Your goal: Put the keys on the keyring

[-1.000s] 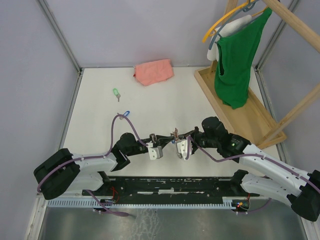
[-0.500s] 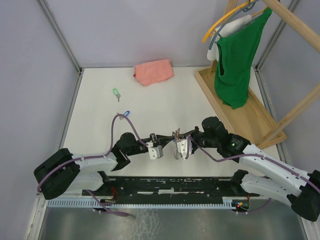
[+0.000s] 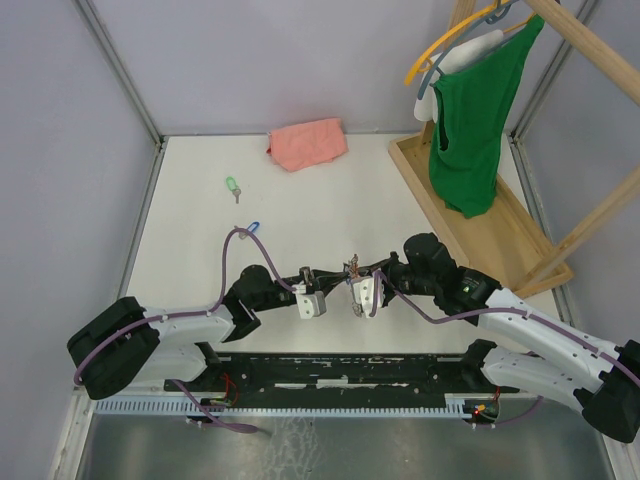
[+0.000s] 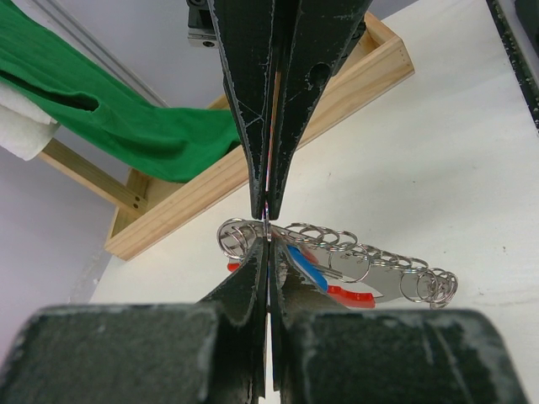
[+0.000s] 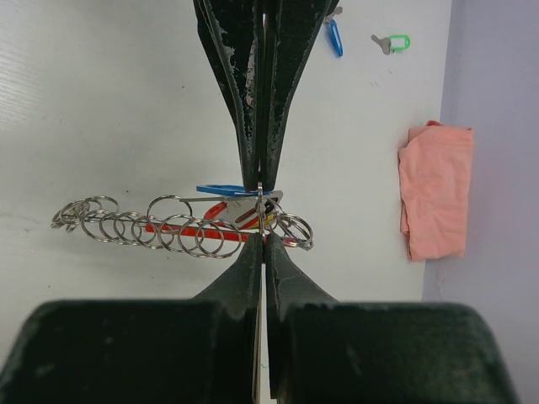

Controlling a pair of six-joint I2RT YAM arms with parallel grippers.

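The keyring is one of a chain of silver split rings that carries keys with blue and red heads. It is held up near the table's front. My left gripper and right gripper meet tip to tip. Both are shut on one thin ring, seen edge-on between them. Two of the keys lie loose on the table to the far left: a green-headed one and a blue-headed one.
A pink cloth lies at the back of the white table. At the right stands a wooden rack base with a green garment on a hanger. Grey walls enclose the table.
The right gripper has wobbled slightly sideways with the ring chain. Both grippers stay shut on the ring, and the loose keys have not moved.
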